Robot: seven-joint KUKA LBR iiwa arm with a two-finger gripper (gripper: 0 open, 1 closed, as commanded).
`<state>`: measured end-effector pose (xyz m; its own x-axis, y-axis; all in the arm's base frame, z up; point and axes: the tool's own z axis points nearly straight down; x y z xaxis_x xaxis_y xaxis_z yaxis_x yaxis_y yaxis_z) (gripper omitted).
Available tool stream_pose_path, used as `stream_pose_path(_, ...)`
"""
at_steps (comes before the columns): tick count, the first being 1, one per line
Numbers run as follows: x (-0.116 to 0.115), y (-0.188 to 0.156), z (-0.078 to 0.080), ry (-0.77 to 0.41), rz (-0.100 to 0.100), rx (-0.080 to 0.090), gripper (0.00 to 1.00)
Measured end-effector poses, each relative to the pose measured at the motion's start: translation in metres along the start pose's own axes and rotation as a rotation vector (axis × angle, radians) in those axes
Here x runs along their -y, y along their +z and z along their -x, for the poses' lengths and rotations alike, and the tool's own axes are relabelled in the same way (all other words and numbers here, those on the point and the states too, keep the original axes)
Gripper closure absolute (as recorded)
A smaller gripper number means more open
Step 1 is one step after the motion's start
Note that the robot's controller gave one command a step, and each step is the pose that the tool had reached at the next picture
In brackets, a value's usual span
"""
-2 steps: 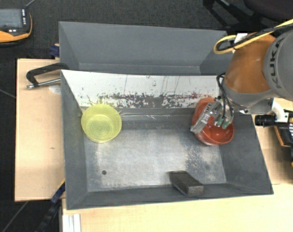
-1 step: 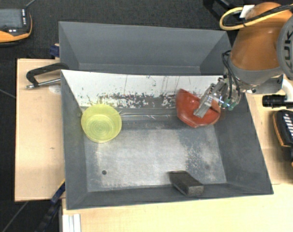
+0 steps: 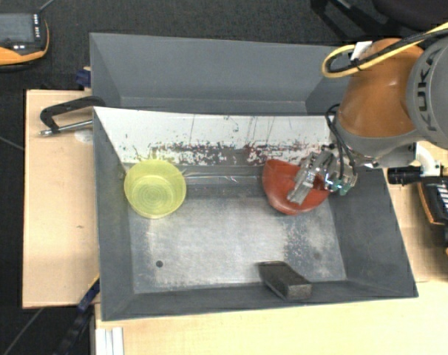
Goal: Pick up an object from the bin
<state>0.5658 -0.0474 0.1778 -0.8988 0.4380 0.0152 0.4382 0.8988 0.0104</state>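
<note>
The grey bin (image 3: 209, 257) holds 3 things. The red bowl-like piece (image 3: 279, 186), at 2 o'clock against the back wall, looks like light, stiff, smooth plastic. Its rim seems the best place to take hold, though it may slip. The yellow cup (image 3: 155, 188) sits at 9 o'clock and the dark block (image 3: 284, 280) at 5 o'clock. The end effector (image 3: 309, 187) hangs over the red piece's right side and hides part of it. Whether it is released or clenched cannot be told.
</note>
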Motion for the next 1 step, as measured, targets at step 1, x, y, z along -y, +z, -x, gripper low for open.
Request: stream_pose_path(1,-0.0005,-0.0036,0.0029,0.001,0.003,0.012,0.00)
